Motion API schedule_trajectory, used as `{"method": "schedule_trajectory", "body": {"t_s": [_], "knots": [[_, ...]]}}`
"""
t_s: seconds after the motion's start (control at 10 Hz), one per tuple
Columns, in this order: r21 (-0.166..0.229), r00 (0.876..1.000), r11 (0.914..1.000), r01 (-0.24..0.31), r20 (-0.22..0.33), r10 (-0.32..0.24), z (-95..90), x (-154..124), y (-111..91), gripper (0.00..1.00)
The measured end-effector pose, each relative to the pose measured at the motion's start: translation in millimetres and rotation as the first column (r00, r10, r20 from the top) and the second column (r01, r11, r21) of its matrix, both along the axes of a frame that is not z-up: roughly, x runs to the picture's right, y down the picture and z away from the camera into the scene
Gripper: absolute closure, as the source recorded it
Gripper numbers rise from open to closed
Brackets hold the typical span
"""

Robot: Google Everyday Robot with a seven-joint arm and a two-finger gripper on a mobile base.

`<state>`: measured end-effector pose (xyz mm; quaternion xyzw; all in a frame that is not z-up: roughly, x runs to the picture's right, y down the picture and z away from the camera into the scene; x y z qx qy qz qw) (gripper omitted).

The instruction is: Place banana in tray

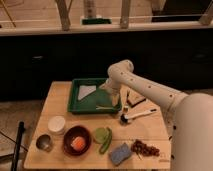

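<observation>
The banana (104,107) shows as a slim, pale-yellow sliver, barely curved and far shorter than the tray (79,102). It lies flat on the tray's dark green floor close to the front rim, toward its front right corner, running roughly along that rim. A pale folded sheet (87,90) sits in the tray's back left corner, well apart from the fruit. The tray itself occupies the back middle of the wooden surface (155,130). The white arm (145,87) comes in from the right, rises to a bent elbow above the tray's back right corner, then turns down, so the jaws hang over the right side of the tray, just above and behind the banana. The jaws are open. Along the front edge of the surface stand a white cup (56,124), a metal cup (44,142), a reddish-brown bowl (76,141), a green curved vegetable (107,140), a blue sponge (119,153) and grapes (145,148).
</observation>
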<state>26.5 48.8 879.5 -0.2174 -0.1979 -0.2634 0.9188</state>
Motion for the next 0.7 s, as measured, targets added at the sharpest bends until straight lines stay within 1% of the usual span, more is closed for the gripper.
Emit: {"method": "schedule_trajectory", "body": {"t_s": [0.7], "knots": [[-0.002, 1.0, 1.0, 0.007, 0.009, -0.007, 0.3, 5.6, 1.5, 0.2]]}}
